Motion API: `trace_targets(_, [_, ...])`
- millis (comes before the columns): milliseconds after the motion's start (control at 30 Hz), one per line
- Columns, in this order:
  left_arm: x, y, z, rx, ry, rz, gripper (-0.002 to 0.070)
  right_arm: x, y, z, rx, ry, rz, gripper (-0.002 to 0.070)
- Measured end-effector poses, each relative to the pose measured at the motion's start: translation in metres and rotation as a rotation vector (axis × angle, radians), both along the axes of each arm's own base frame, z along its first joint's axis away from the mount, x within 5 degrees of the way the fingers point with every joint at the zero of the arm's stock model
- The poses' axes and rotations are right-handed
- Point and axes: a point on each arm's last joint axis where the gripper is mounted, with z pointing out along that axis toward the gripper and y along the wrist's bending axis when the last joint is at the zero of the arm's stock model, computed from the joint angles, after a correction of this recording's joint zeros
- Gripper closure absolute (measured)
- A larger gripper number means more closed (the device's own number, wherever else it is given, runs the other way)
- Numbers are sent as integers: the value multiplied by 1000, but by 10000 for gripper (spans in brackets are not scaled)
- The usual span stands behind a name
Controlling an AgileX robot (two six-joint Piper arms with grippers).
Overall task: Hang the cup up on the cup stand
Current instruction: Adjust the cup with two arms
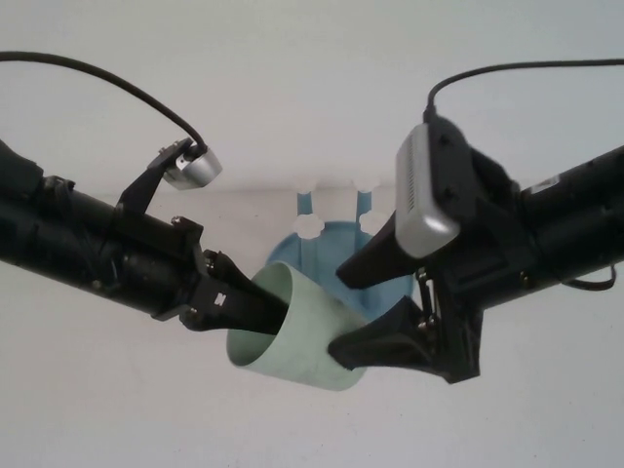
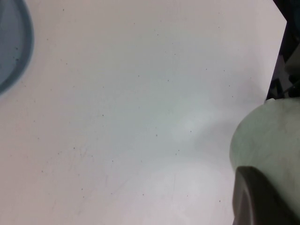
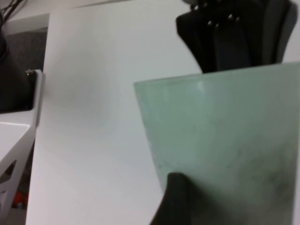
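The pale mint-green cup (image 1: 302, 336) lies on its side in the air between both arms, its mouth toward my left arm. My left gripper (image 1: 263, 307) is shut on the cup's rim, one finger (image 2: 258, 197) lying against the cup (image 2: 267, 136). My right gripper (image 1: 338, 312) stands open at the cup's other end, not yet around it, its lower jaw over the cup's side. In the right wrist view its lower finger (image 3: 176, 201) rests against the cup (image 3: 225, 136). The blue cup stand (image 1: 336, 249) with white-capped pegs (image 1: 310, 224) stands just behind the cup.
The white table (image 1: 292, 78) stretches all round. Its edge (image 2: 280, 28) shows in the left wrist view, as does a slice of the stand's blue base (image 2: 14, 47). A white frame (image 3: 14, 140) stands beyond the table's side in the right wrist view.
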Motion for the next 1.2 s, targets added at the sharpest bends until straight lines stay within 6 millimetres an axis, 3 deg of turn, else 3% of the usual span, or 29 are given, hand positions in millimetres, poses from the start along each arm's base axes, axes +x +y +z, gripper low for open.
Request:
trace_targets(533, [1, 1, -2, 24, -12, -1, 664, 4, 24, -17, -30, 43, 65, 80])
trace_targets(900, [0, 0, 0, 1, -3, 1, 664, 7, 31, -28, -38, 76, 67, 1])
trace_targets(1200, [0, 0, 0, 3, -2, 1, 664, 7, 31, -28, -36, 78, 61, 1])
